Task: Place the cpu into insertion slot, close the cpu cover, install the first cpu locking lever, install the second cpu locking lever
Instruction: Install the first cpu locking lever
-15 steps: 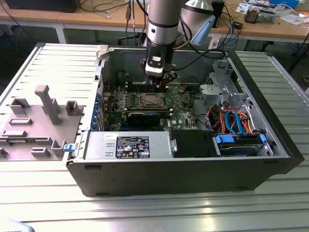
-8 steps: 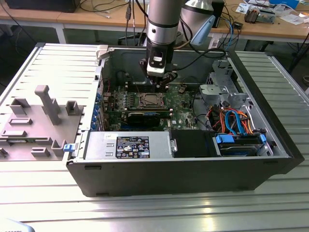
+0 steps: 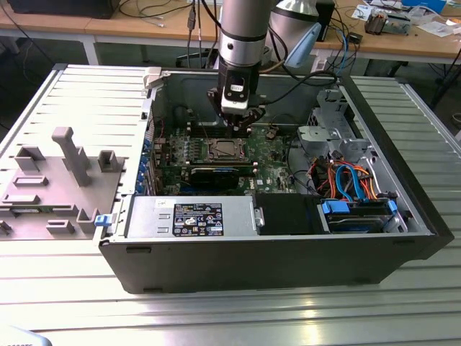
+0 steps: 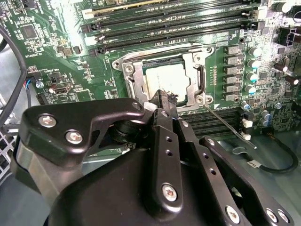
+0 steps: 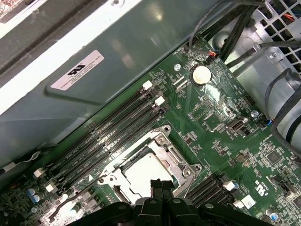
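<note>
— Where is the cpu (image 3: 225,150)?
— In the middle of the exterior view, inside the computer case (image 3: 216,252), on the motherboard (image 3: 274,155). It lies flat in the insertion slot (image 4: 162,62), silver face up, its square edges along the memory slots (image 5: 108,132). The cpu cover (image 4: 129,77) frames it.
— The gripper (image 4: 164,99)?
— Fingers together, at the cover's edge.

The end effector (image 4: 165,100) blocks one edge of the cpu (image 4: 167,77) in the second wrist view (that side of the insertion slot (image 4: 129,70) too), and the arm (image 3: 241,29) runs off the exterior view's top.
</note>
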`<state>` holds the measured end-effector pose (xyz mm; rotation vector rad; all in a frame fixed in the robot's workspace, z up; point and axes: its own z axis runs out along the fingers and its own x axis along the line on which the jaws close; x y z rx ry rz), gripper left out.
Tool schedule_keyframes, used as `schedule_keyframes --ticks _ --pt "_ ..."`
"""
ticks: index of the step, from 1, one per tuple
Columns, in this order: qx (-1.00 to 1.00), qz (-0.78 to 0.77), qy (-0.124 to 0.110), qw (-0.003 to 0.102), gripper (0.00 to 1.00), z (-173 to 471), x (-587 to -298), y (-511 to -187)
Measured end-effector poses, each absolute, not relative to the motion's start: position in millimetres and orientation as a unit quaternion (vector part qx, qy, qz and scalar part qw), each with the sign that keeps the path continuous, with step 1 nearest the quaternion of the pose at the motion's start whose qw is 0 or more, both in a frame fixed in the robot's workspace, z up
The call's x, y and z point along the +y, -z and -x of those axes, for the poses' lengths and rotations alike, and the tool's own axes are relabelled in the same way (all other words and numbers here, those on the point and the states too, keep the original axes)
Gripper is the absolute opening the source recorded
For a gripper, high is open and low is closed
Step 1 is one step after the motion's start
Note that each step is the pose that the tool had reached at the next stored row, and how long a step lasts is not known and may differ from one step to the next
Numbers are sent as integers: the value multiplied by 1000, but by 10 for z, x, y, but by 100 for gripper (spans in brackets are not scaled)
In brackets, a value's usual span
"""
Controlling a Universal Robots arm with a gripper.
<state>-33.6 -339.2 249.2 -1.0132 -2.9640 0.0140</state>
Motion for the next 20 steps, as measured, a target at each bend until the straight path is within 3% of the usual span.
schedule_keyframes --ticks 20 --pt "-958 285 -5 4 11 336 -3392 -2492"
